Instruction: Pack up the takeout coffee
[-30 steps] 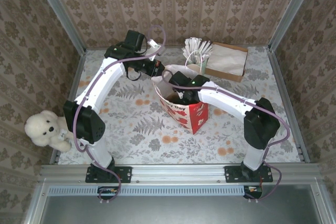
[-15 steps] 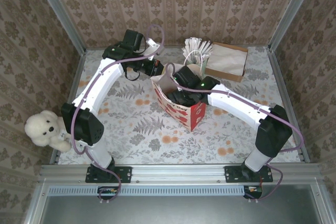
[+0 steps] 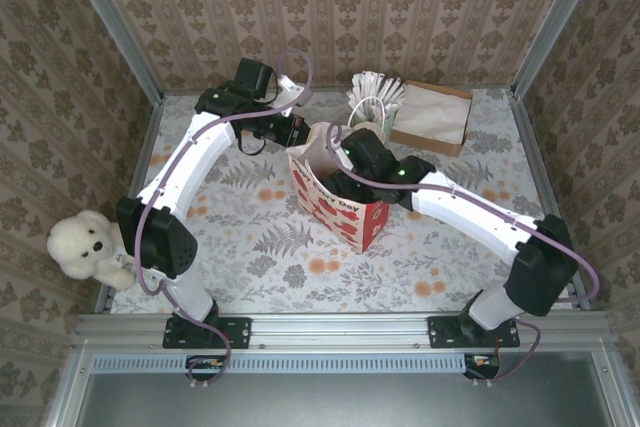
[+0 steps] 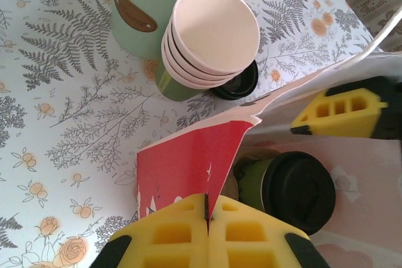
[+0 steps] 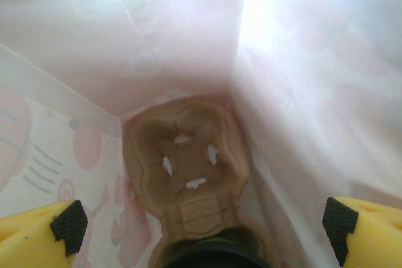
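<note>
Overhead view of a floral worktop (image 3: pixel 270 247) w/ 2 robot arms meeting at a red-and-white paper bag (image 3: pixel 345 209) near the centre. The left gripper (image 4: pixel 207 208) has its yellow fingers pressed together, clamped on the bag's red rim and holding the mouth open. The right gripper (image 5: pixel 204 224) is down inside the bag w/ its fingers spread wide apart, holding nothing.

The takeout coffee (image 4: pixel 295 189), a green cup w/ a black lid, stands upright inside the bag. In the right wrist view its lid shows just below the spread fingers, at the near end of a brown cardboard cup carrier (image 5: pixel 188 161) whose far slot is empty. Whether the cup is fully seated in its slot can't be told.

Outside the bag, toward the back, are a stack of lidless cups (image 4: pixel 210 36), a loose black lid (image 4: pixel 242 83) touching it, and a mint-green pot (image 4: pixel 135 10). A white teddy bear (image 3: pixel 88 245) sits at the worktop's left edge.

Judgement: the coffee looks placed, and the likely next job is getting the R arm out.

Risks:
- The wide fingers could catch the thin paper wall or the handle on the way up. That could drag the bag over, or tear it at the pinched rim.
- A finger brushing the lid could tip the cup or pop the lid, esp. if the cup isn't fully seated.
- Letting go of the rim early could let the bag mouth fold in on the R arm.
</note>
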`<action>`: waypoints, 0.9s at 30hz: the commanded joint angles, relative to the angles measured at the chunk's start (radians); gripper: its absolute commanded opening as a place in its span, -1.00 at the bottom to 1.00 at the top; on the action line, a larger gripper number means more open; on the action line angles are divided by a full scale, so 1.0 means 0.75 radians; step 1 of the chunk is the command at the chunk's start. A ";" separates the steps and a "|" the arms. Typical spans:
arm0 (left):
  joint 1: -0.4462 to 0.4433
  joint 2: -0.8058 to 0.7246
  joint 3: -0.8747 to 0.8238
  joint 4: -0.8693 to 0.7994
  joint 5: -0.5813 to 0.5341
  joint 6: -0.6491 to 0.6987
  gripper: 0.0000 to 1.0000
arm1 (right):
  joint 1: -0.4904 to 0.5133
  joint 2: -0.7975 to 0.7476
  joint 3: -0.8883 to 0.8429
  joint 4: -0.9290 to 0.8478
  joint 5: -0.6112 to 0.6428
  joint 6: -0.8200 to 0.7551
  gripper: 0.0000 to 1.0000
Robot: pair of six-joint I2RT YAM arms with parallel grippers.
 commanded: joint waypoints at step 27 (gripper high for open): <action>0.003 -0.106 -0.148 0.113 -0.116 -0.302 -1.00 | -0.015 -0.843 -0.475 0.528 0.233 0.232 1.00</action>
